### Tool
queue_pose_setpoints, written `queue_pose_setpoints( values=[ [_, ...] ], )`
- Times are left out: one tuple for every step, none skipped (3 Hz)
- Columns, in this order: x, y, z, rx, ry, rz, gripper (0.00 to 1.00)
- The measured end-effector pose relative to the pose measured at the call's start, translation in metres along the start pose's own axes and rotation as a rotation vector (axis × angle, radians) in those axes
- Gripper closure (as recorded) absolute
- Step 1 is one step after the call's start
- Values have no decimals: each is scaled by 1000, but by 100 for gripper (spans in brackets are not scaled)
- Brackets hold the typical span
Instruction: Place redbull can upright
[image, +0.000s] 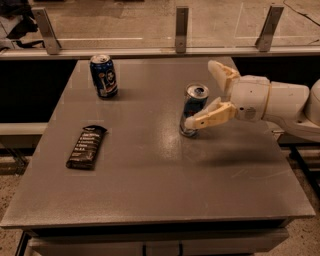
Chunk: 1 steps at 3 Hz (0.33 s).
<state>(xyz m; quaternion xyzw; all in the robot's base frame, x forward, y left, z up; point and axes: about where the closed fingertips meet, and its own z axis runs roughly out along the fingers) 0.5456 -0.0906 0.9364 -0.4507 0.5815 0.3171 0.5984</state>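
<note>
The redbull can (193, 108), slim, silver and blue with a silver top, stands upright on the grey table (150, 170) right of centre. My gripper (202, 94) comes in from the right on a white arm and is open. One cream finger (207, 117) lies in front of the can near its base, the other (222, 75) spreads up and behind to the right. The can stands on the table between them, not clamped.
A wider dark blue can with a white logo (103, 76) stands upright at the back left. A dark snack bar wrapper (86, 146) lies flat at the left. A railing with metal posts (182, 22) runs behind the table's far edge.
</note>
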Motion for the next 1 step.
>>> queue_pose_setpoints(
  values=[
    [0,0,0,0,0,0,0]
  ],
)
